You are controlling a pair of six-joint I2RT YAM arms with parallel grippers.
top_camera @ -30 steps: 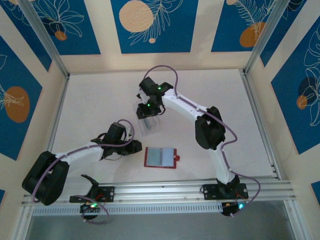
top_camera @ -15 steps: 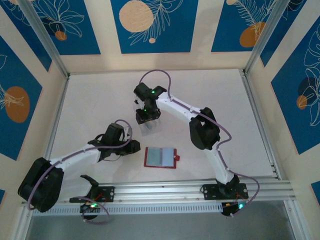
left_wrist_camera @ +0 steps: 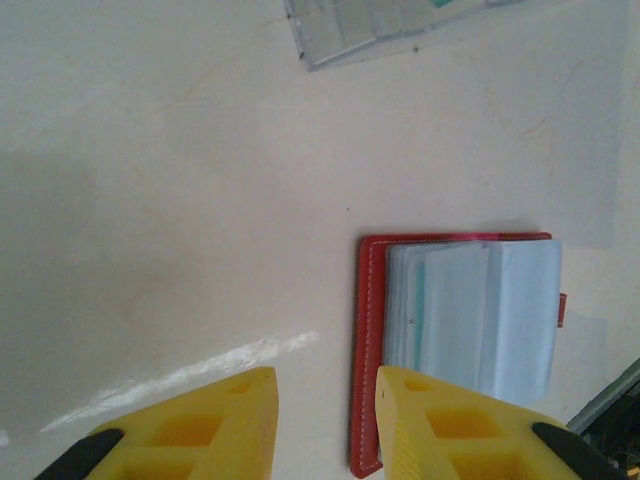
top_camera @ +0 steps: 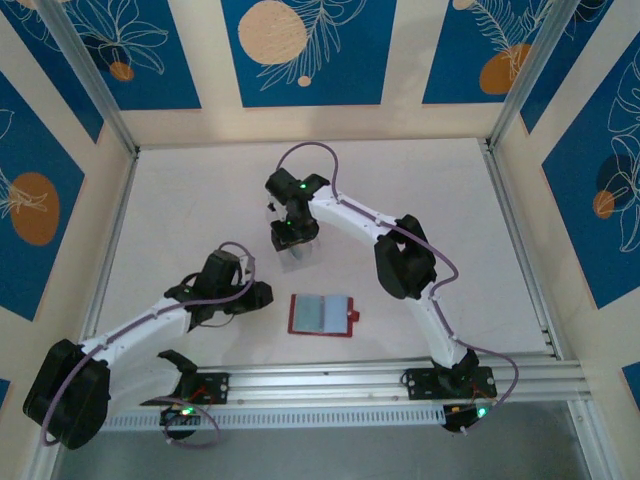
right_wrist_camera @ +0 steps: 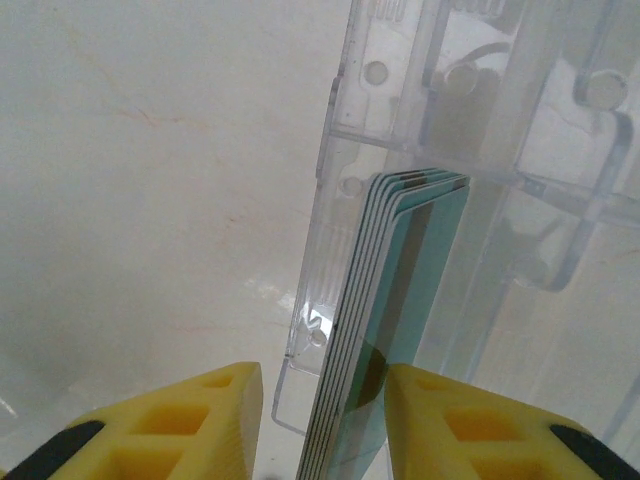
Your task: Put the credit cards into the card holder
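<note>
Right hand (right_wrist_camera: 320, 388) spread open around edge-standing credit cards (right_wrist_camera: 402, 288) — long axis running away from it.

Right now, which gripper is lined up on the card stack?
The right gripper: its open jaws straddle the teal credit cards standing on edge in the clear case. The left gripper hangs open beside the red card holder.

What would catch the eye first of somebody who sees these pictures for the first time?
Probably the red card holder, lying open on the pale table near its front edge. Next comes the stack of teal credit cards, standing on edge in a clear case farther back, with the right arm's yellow jaws open on either side.
</note>
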